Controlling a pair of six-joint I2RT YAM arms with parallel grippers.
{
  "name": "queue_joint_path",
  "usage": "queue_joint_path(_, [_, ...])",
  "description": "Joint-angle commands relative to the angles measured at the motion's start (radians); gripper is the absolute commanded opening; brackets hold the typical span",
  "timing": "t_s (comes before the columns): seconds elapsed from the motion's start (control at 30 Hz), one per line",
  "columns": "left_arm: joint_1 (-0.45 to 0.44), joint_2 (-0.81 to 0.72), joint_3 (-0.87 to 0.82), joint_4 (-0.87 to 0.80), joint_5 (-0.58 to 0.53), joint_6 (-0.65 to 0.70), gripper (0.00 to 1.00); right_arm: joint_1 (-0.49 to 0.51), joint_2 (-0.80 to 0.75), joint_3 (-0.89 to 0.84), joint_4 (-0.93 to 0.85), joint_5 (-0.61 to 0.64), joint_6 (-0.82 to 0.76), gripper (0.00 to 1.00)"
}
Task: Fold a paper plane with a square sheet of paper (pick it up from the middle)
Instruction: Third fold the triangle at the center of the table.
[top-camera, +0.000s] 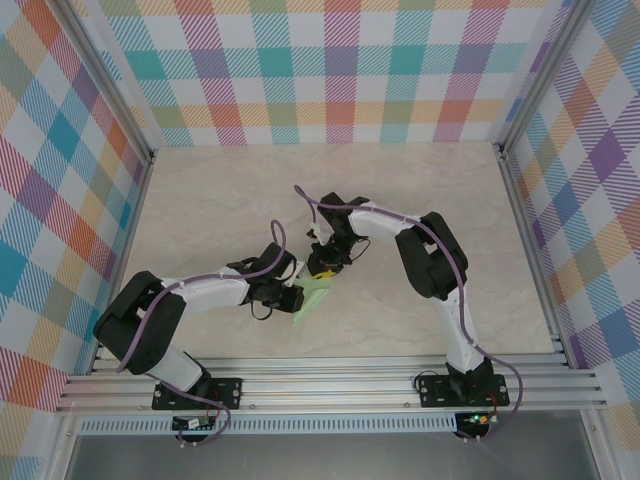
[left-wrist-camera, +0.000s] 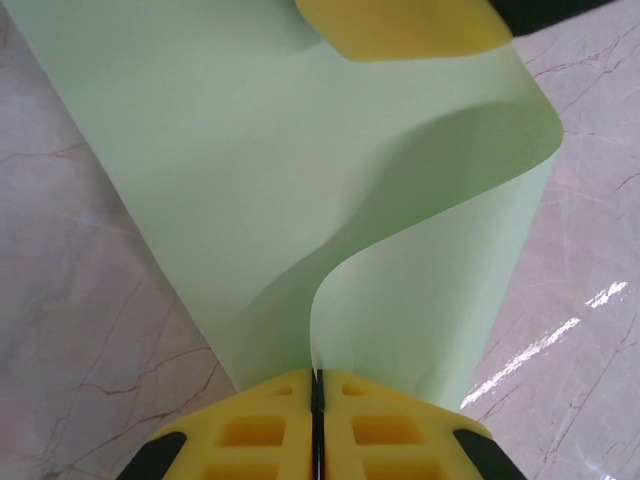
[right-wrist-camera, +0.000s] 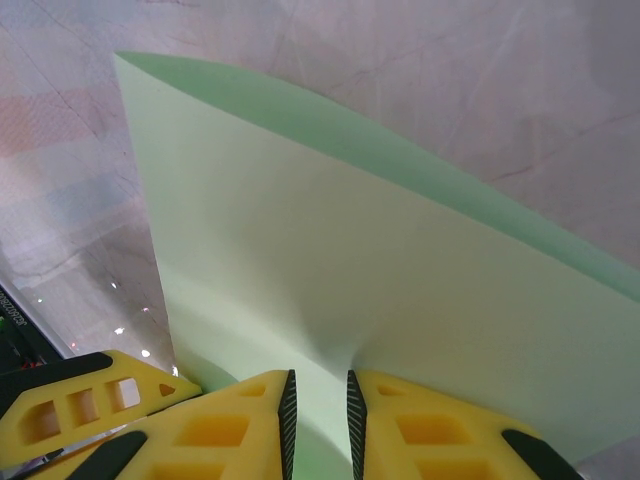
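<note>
Overhead view: both arms reach in twd the middle of the pale marbled surface (top-camera: 420, 190) and meet near its front-centre; the left tool (top-camera: 296, 297) and right tool (top-camera: 325, 266) sit just beside each other, w/ the square sheet of paper (top-camera: 312, 300) between them, a small pale green shape poking out toward the near edge; plaid walls (top-camera: 330, 60) in pastel checks close off the back and both sides; an aluminium rail (top-camera: 330, 385) runs along the front where the arm bases are bolted.

Left wrist cam: the left tool (left-wrist-camera: 318, 385) has its yellow fingers pressed tight together, no gap, w/ an edge of the sheet (left-wrist-camera: 250, 180) pinched in the seam; from there the paper rises and bends in a soft S-curve, one layer lying broad and flat to the left, the other rolling over on the right w/ a shaded hollow under it; a yellow finger of the other tool (left-wrist-camera: 400, 25) touches the sheet at the top edge; marbled surface (left-wrist-camera: 80, 300) shows either side.

Right wrist cam: the right tool (right-wrist-camera: 318, 390) stands narrow, a slim slot betw. its ribbed pads, green paper running into that slot and puckering there, but it does not grip the sheet (right-wrist-camera: 350, 250) yet; the paper fans out away from the fingers, two layers visible along the far edge, a sharp corner at upper left; it looks lifted off the surface (right-wrist-camera: 450, 80), tho how far can't be told.
</note>
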Motion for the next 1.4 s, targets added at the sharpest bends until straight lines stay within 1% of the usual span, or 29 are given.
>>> queue_joint_path(0.0, [0.015, 0.003, 0.01, -0.014, -0.029, -0.003, 0.1, 0.003, 0.008, 0.026, -0.017, 0.001, 0.008, 0.23])
queue_joint_path(0.17, [0.015, 0.014, 0.014, -0.019, -0.041, -0.01, 0.1, 0.003, 0.01, 0.025, -0.015, 0.001, 0.013, 0.23])
queue_joint_path(0.63, [0.016, -0.047, -0.024, 0.011, -0.049, -0.017, 0.1, 0.003, 0.018, 0.019, -0.014, 0.004, 0.012, 0.24])
queue_joint_path(0.77, [0.015, -0.035, -0.019, 0.006, -0.05, -0.016, 0.1, 0.003, 0.018, 0.018, -0.014, 0.004, 0.013, 0.24])
queue_joint_path(0.93, [0.014, 0.016, 0.003, -0.009, -0.03, -0.01, 0.11, 0.003, 0.003, 0.02, -0.005, 0.011, 0.025, 0.24])
queue_joint_path(1.07, [0.014, 0.04, 0.017, -0.022, -0.028, -0.01, 0.1, 0.003, -0.071, 0.002, 0.036, 0.025, 0.059, 0.26])
queue_joint_path(1.17, [0.015, 0.039, 0.017, -0.02, -0.03, -0.01, 0.1, -0.002, -0.147, -0.029, 0.065, 0.094, 0.101, 0.26])
queue_joint_path(1.27, [0.014, 0.039, 0.016, -0.02, -0.028, -0.01, 0.1, -0.005, -0.238, -0.129, 0.138, 0.145, 0.172, 0.25])
queue_joint_path(1.37, [0.015, 0.035, 0.014, -0.019, -0.03, -0.01, 0.1, -0.005, -0.334, -0.264, 0.232, 0.137, 0.246, 0.22])
